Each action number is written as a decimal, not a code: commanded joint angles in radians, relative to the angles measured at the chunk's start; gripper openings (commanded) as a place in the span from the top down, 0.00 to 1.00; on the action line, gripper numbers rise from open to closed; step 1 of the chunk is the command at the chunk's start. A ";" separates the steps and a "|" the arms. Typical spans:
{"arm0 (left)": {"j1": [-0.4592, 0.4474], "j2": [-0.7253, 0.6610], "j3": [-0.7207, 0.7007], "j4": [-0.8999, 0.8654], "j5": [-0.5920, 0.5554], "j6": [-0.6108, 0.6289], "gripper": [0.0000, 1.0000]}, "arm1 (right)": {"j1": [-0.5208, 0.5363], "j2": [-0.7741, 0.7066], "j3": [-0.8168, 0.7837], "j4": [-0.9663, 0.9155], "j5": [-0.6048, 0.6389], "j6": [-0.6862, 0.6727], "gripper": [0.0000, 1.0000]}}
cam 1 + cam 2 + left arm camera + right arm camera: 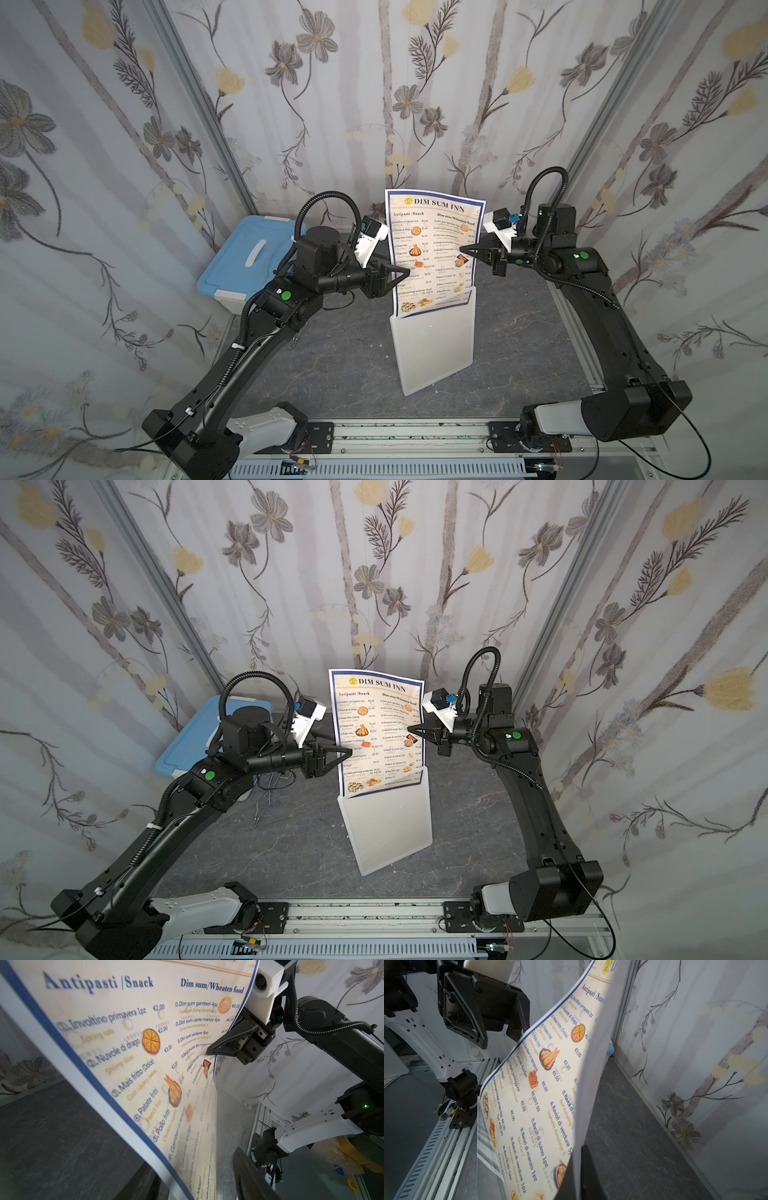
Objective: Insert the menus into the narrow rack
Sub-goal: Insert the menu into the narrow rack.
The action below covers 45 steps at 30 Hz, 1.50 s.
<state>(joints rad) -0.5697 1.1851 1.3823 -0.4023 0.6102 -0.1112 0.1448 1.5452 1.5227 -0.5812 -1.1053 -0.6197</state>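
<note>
Black right claw point(462, 249) is pinched tight on the menu point(432, 232), right edge. Left claw point(405, 272) straddles its left edge, jaws apart, not squeezing. Menu's bottom is tucked in the white rack point(434, 345), middle of the table point(332, 365), most sticking up.

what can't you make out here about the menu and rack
menu lower edge at the rack mouth: too small in top views, cut off by frame in wrist views
menu fine print: partly blurred, wrist views; tiny, top views
blue-lidded box: partly behind left arm, top views
</note>
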 commanded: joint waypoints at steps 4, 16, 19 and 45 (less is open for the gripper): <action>0.010 -0.022 -0.030 0.075 0.012 -0.037 0.53 | -0.001 0.002 0.020 -0.020 -0.024 -0.057 0.94; 0.024 -0.028 -0.048 0.070 0.050 -0.091 0.69 | 0.016 0.010 0.043 -0.016 -0.049 -0.068 0.92; 0.024 -0.026 -0.055 0.080 0.070 -0.114 0.78 | 0.016 0.007 0.042 -0.017 -0.047 -0.067 0.91; 0.020 -0.105 -0.181 0.183 -0.012 -0.208 1.00 | 0.016 -0.022 0.014 0.095 -0.061 0.080 0.88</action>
<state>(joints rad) -0.5507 1.0786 1.1915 -0.2604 0.6266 -0.3405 0.1596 1.5154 1.5333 -0.5423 -1.1400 -0.5781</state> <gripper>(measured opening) 0.051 0.123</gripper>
